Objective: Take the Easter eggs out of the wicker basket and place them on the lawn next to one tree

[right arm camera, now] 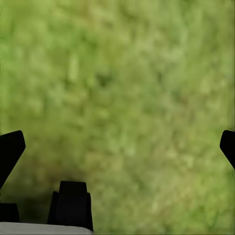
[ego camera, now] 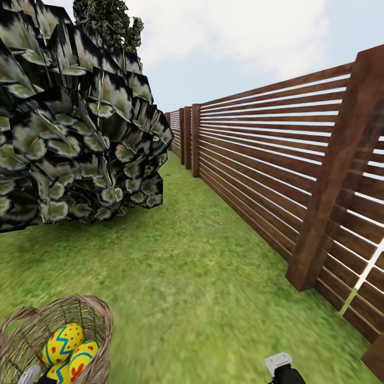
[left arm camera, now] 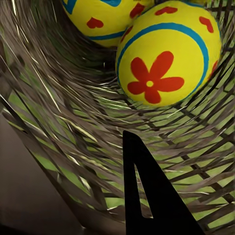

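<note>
The wicker basket (ego camera: 80,314) sits at the lower left of the head view, over the lawn (ego camera: 202,277). Yellow Easter eggs (ego camera: 63,342) with blue and red markings lie inside it. In the left wrist view an egg with a red flower (left arm camera: 164,54) and another egg (left arm camera: 100,19) rest against the woven wall (left arm camera: 73,112). My left gripper (left arm camera: 121,147) is at that wall. One black finger (left arm camera: 156,205) is inside and the other is hidden, so it looks shut on the wall. My right gripper (right arm camera: 120,142) hangs open over bare grass.
A dense mass of dark, green-speckled leaves (ego camera: 74,133) fills the left side; no trunk shows, so tree or bush is unclear. A finer treetop (ego camera: 109,21) rises behind it. A brown slatted fence (ego camera: 277,170) runs along the right, with a grass strip between.
</note>
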Controlling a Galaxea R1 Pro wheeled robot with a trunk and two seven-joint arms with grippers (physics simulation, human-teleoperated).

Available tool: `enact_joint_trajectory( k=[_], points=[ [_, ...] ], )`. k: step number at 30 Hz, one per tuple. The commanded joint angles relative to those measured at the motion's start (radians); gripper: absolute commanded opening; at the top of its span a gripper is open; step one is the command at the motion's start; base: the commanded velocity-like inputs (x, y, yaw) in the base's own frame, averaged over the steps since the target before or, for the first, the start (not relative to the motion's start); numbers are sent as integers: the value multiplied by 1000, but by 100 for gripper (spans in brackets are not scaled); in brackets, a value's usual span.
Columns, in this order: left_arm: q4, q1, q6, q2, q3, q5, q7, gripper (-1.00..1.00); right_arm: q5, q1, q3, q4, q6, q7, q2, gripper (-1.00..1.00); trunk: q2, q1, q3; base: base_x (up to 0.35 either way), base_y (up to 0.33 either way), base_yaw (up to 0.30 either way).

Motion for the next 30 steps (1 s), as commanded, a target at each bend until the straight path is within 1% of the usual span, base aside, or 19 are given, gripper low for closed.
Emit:
enact_joint_trajectory(
  k=[1, 3, 4, 5, 6, 7, 9, 11, 25, 30],
  points=[
    [-3, -1, 4, 1, 2, 16, 8, -100, 5, -1, 4, -1, 5, 0, -1, 100, 7, -4, 2, 0, 0, 0],
    [-6, -1, 5, 1, -2, 15, 8, -100, 6, -1, 3, 0, 5, 0, -1, 100, 21, -12, 8, 0, 0, 0],
    [-9, -1, 5, 4, -39, 15, 9, -100, 3, -1, 1, 1, 5, 0, -1, 100, 28, -16, 12, 0, 0, 0],
    [-12, -1, 5, 9, -98, 17, 11, -100, 2, -1, -1, 1, 5, 0, -1, 100, 35, -19, 15, 0, 0, 0],
    [-17, -1, 6, 16, -127, 18, 12, -100, 3, -1, 0, 1, 5, 0, -1, 100, 42, -23, 18, 0, 0, 0],
    [-27, -1, 15, 38, -146, 23, 13, -100, 5, -1, 1, 3, 5, 0, -1, 100, 49, -27, 21, 0, 0, 0],
    [-49, -1, 47, 64, -154, 27, 13, -100, 7, -1, 3, 5, 2, 0, 2, 100, 63, -35, 27, 0, 0, 0],
    [-84, -1, 68, 69, -157, 27, 17, -100, 7, -1, 5, 7, -18, 0, 5, 100, 77, -42, 34, 0, 0, 0],
    [-83, -1, 70, 65, -157, 29, 21, -100, 7, -1, 5, 7, -23, 0, 6, 100, 175, -96, 77, 0, 0, 2],
    [-81, -1, 70, 63, -157, 29, 20, -100, 7, -1, 5, 7, -24, 0, 7, 100, 210, -115, 93, 0, 0, 209]
  ],
)
